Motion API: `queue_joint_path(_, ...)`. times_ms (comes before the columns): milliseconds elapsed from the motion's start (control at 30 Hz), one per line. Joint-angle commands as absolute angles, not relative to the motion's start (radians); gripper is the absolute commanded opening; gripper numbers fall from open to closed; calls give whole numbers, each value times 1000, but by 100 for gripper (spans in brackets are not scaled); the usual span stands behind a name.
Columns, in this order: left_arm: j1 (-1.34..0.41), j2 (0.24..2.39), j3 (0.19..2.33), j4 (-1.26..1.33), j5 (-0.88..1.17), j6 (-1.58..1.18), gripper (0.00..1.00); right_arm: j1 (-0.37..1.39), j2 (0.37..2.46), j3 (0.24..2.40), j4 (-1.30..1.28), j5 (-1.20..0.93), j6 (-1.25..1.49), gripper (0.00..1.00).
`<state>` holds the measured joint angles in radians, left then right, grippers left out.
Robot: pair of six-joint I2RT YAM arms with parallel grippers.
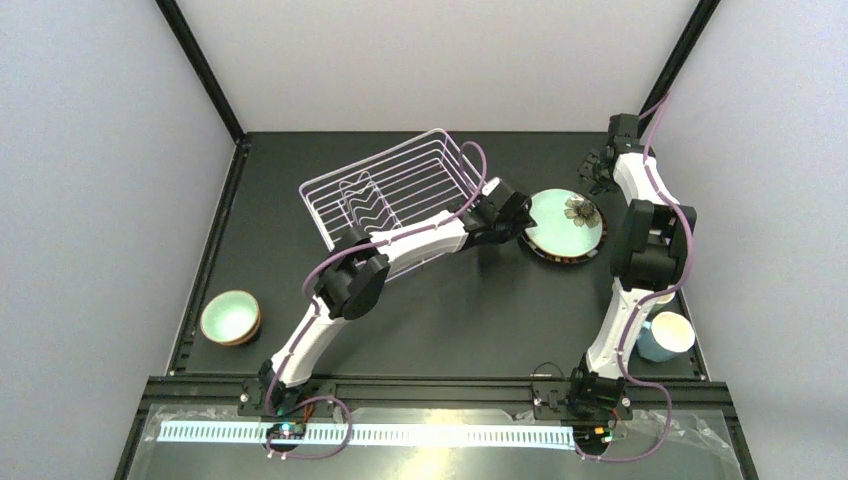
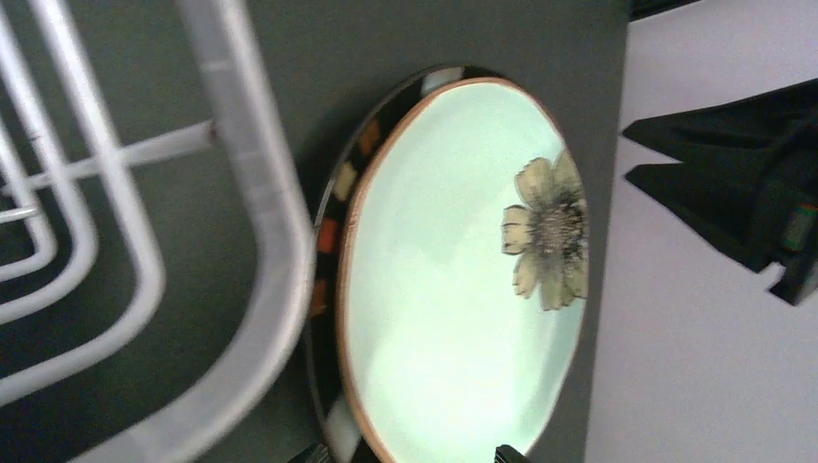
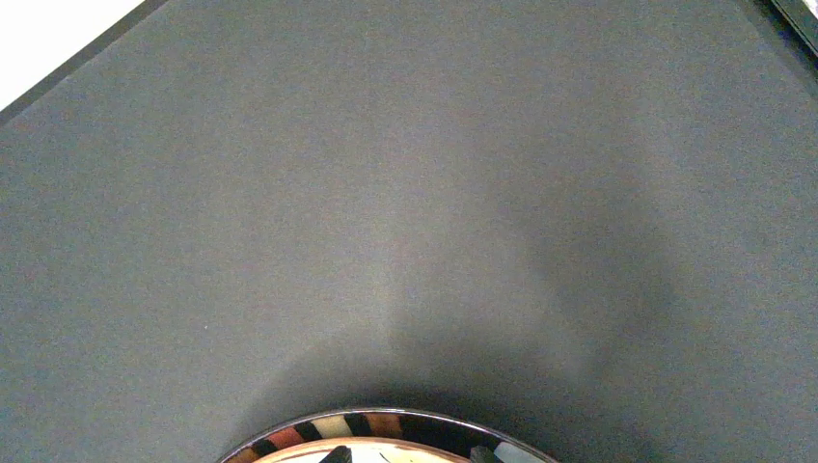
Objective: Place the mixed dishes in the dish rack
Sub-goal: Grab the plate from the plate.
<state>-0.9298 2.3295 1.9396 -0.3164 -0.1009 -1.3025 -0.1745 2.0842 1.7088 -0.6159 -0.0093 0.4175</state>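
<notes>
The mint-green flowered plate (image 1: 562, 226) with a dark rim lies on the black table, right of the white wire dish rack (image 1: 372, 200). My left gripper (image 1: 522, 215) is open at the plate's left edge. In the left wrist view its fingertips (image 2: 407, 455) straddle the plate's (image 2: 453, 289) near edge, beside a rack wire (image 2: 260, 241). My right gripper (image 1: 598, 170) is open at the plate's far right edge. In the right wrist view its tips (image 3: 409, 453) sit over the plate's rim (image 3: 386, 426). The rack holds no dishes. The pink plate and pale green mug are out of view.
A small mint bowl (image 1: 230, 317) with a reddish outside sits near the table's front left edge. A light blue mug (image 1: 665, 336) stands at the front right, close beside my right arm. Black frame posts stand at the back corners.
</notes>
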Motion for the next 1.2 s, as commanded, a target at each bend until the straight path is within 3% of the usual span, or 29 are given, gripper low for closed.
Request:
queue_joint_path(0, -919, 2325, 2009, -310, -95, -1302, 99, -181, 2050, 1698, -610, -20, 408, 69)
queue_joint_path(367, -927, 2403, 2110, -370, -55, -1294, 99, -181, 2064, 1703, -611, -13, 407, 70)
queue_joint_path(1167, -954, 2443, 2121, -421, -47, -1276, 99, -182, 2091, 1723, -615, -8, 403, 70)
